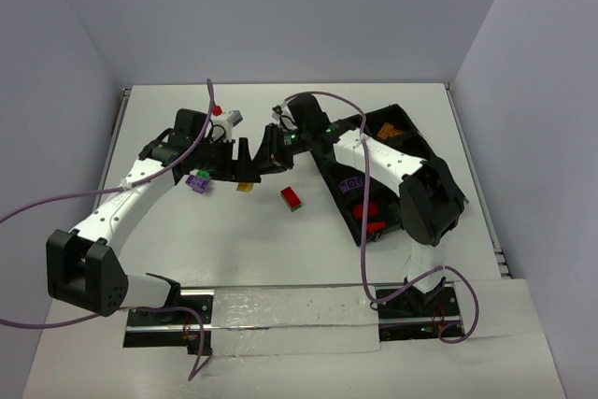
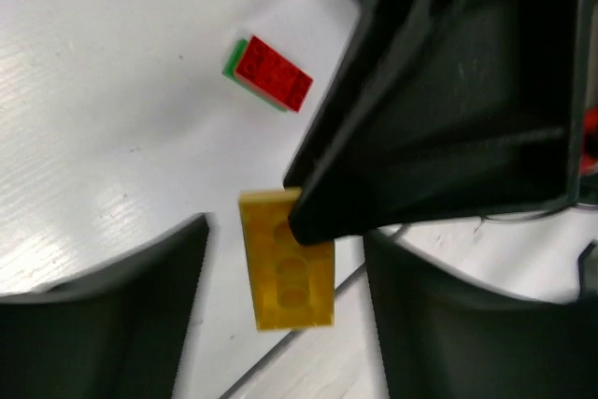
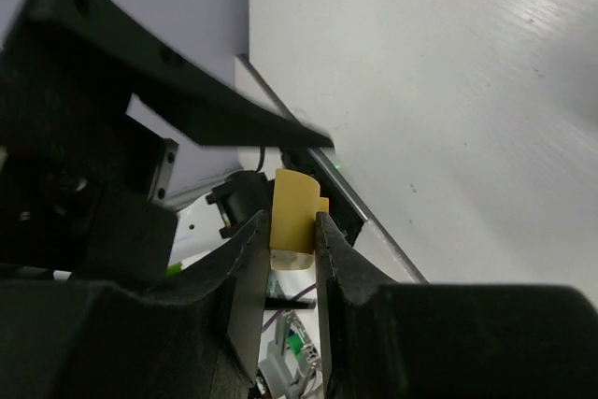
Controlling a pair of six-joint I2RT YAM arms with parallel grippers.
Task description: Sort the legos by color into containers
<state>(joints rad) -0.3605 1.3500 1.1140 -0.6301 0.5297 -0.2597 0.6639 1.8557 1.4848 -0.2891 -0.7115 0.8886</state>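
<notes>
Clerk: Bricks, yellow, one. Location?
Keeper: One yellow brick [image 3: 294, 217], pinched edge-on between the fingers of the right gripper [image 3: 292, 235], over the middle of the tabletop, a little toward the far edge. Lifted or resting on the table: lifted.
Clerk: State of the left gripper [image 1: 234, 167]?
Keeper: Fingers spread wide, nothing in them. Its tips face the right gripper's. In its wrist view the yellow brick sits in the gap, touching neither finger.
Clerk: Loose stock on the table?
Keeper: One red brick [image 2: 271, 74] stacked on a green brick [image 2: 231, 61], mid-table, near the yellow brick, toward the near edge. One purple brick [image 1: 197, 182], just beside the left arm [image 1: 140, 189], toward the left edge.
Clerk: Containers?
Keeper: One black tray [image 1: 359, 235], by the right edge, set at a slant. Far compartment: orange pieces [image 1: 388, 131]. Middle: purple piece [image 1: 350, 184]. Near: red pieces [image 1: 369, 212]. The right arm [image 1: 392, 163] crosses over it and hides the rest.
</notes>
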